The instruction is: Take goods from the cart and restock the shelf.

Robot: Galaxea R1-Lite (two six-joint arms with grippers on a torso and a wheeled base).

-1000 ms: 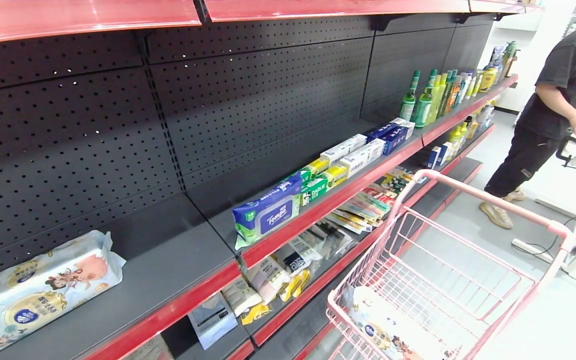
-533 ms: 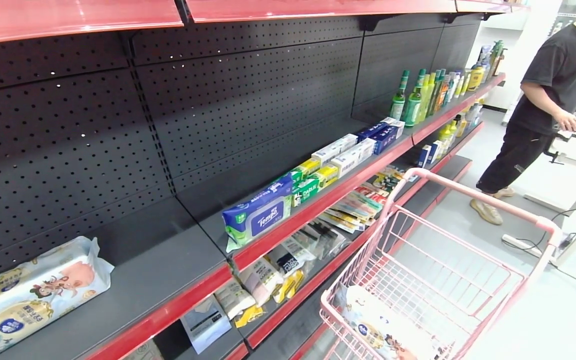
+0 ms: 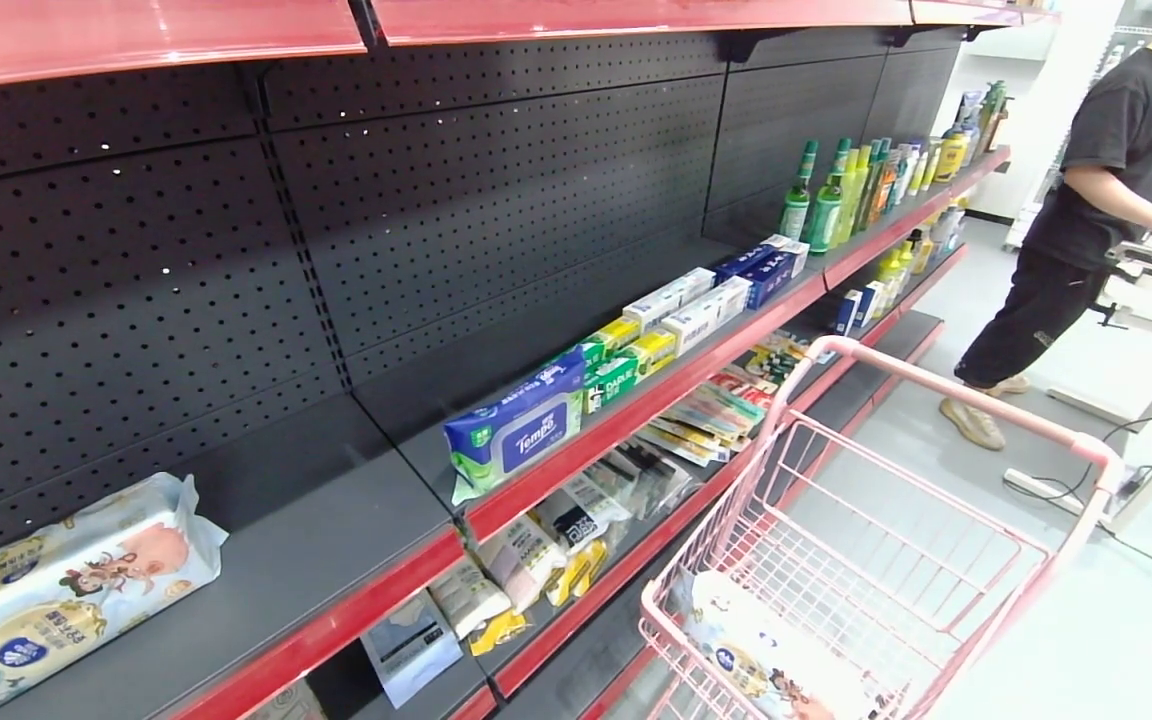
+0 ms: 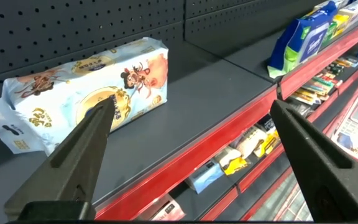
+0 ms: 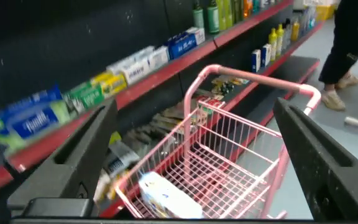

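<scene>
Jaws on both arms spread wide, holding nothing. Left jaws face the shelf (image 3: 336,520), near a wipes pack (image 4: 86,93) lying flat at the shelf's left end, close to the back panel; this leaves room beside it for more stock. Right jaws point level towards the cart (image 5: 253,78), probably open for the second pack (image 5: 166,196) at its near end. Versus a second ago: head camera has panned, goods unmoved.
</scene>
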